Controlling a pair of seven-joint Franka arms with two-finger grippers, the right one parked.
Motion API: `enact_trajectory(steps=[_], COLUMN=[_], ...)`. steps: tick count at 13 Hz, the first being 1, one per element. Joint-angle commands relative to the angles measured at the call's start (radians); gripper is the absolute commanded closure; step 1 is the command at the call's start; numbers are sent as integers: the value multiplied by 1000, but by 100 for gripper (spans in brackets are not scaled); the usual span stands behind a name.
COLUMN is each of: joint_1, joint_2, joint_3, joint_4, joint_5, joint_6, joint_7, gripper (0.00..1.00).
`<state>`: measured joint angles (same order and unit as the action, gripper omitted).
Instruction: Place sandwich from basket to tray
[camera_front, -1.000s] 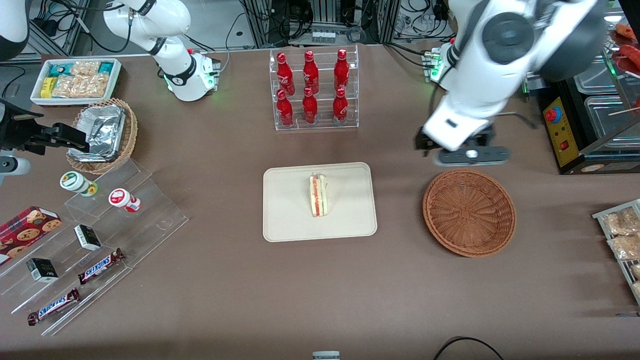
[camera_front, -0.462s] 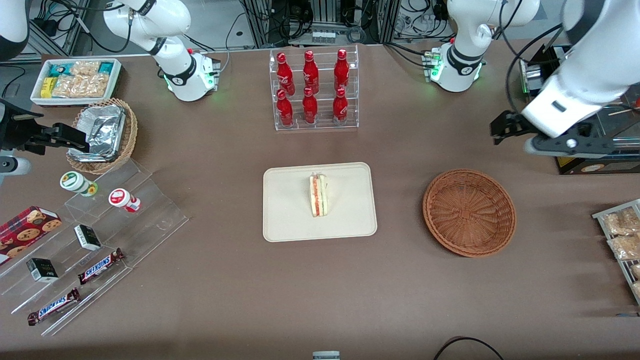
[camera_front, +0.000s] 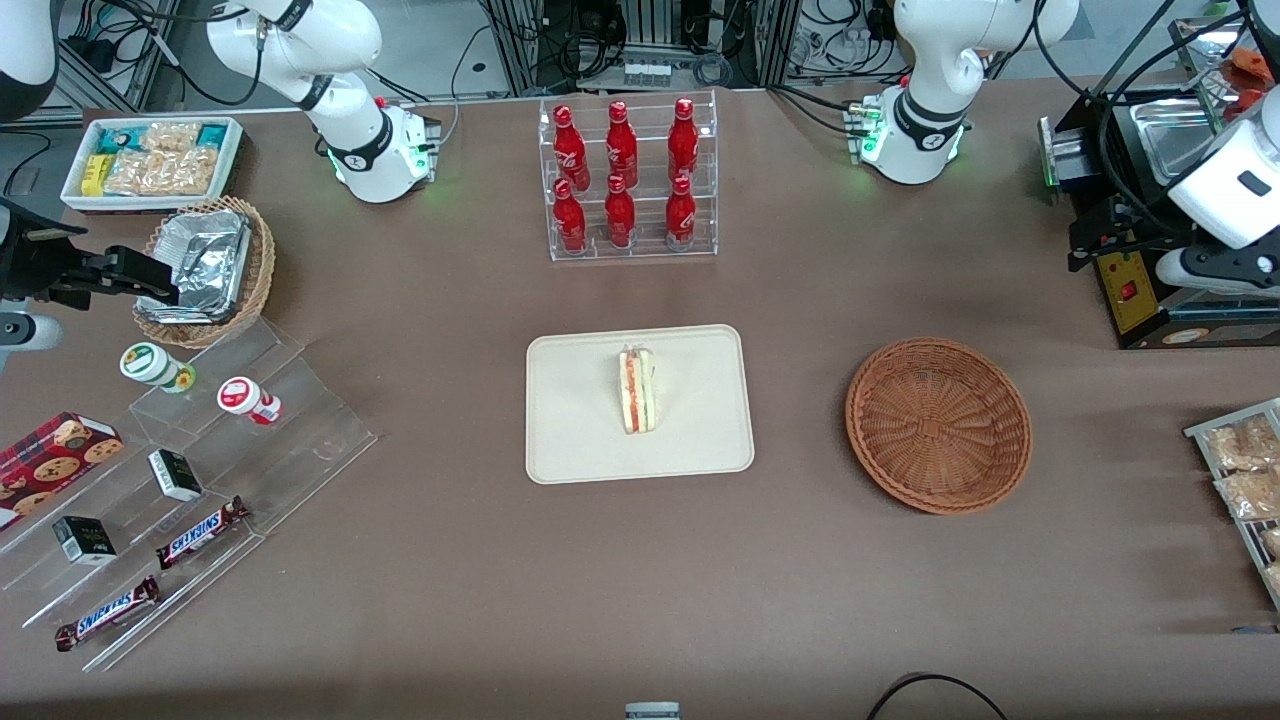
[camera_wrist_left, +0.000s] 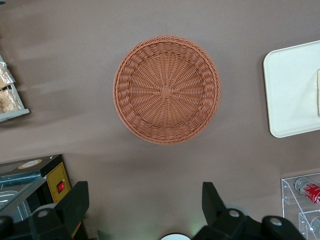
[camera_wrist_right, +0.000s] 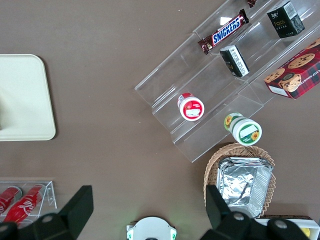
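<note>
The sandwich (camera_front: 637, 390) lay on the tray (camera_front: 570, 450); the basket (camera_front: 938, 424) held nothing. We judged the sandwich soft and light, probably best pinched across its 2 bread faces. The gripper (camera_wrist_left: 145, 202) hung spread near the working arm's end of the table (camera_front: 800, 600).

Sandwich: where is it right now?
In the front view the sandwich lies on the tray, near its middle. The basket beside it holds nothing, and the open gripper is off toward the working arm's end.

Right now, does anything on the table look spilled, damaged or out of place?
Nothing stands out. The sandwich sits on the tray, the basket is empty and upright, and the open tool hangs apart from both.
</note>
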<state>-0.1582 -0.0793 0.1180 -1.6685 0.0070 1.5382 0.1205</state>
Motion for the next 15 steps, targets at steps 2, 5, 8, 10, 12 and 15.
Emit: enact_trajectory(steps=[2, 5, 8, 10, 12, 15], joint_1=[-4, 67, 103, 98, 98, 98], joint_2=[10, 87, 110, 107, 102, 98], joint_3=[-8, -104, -158, -153, -135, -109], joint_4=[22, 139, 193, 185, 179, 181], joint_5=[-15, -13, 5, 10, 16, 16], joint_6=[5, -9, -38, -61, -84, -110], joint_7=[-27, -25, -28, -30, -42, -44], gripper=[0, 0, 0, 0, 0, 0])
